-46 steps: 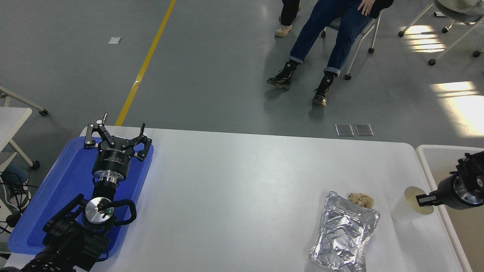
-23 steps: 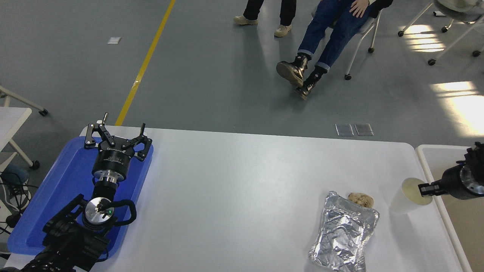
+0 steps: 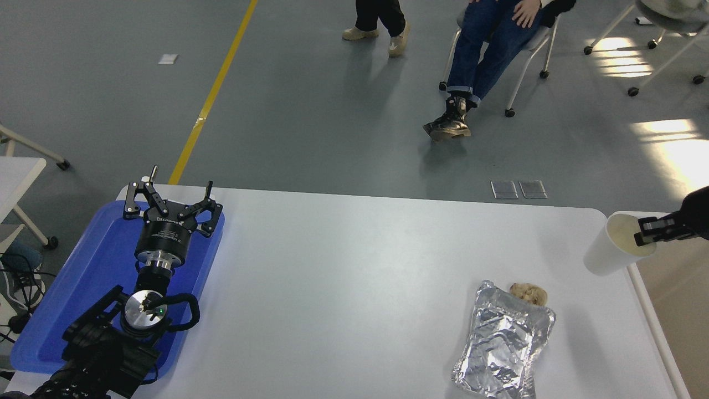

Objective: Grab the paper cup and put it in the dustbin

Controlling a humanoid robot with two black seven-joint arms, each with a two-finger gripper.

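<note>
The white paper cup [image 3: 612, 249] hangs tilted above the table's right edge, its cream inside facing up. My right gripper [image 3: 647, 235] comes in from the right edge and is shut on the cup's rim. The dustbin [image 3: 641, 288] shows at the far right as a white rim with a beige inner wall, directly beside and partly under the cup. My left gripper [image 3: 169, 198] is open and parked over the blue tray at the lower left.
A crinkled silver foil bag [image 3: 504, 343] lies at the front right with a small brown lump [image 3: 529, 292] at its top. The blue tray [image 3: 94, 277] sits at the table's left. A person sits on a chair beyond the table.
My right gripper has lifted the cup off the table and carried it up and to the right, toward the dustbin. The seated person's legs shifted. The left arm has not moved.
</note>
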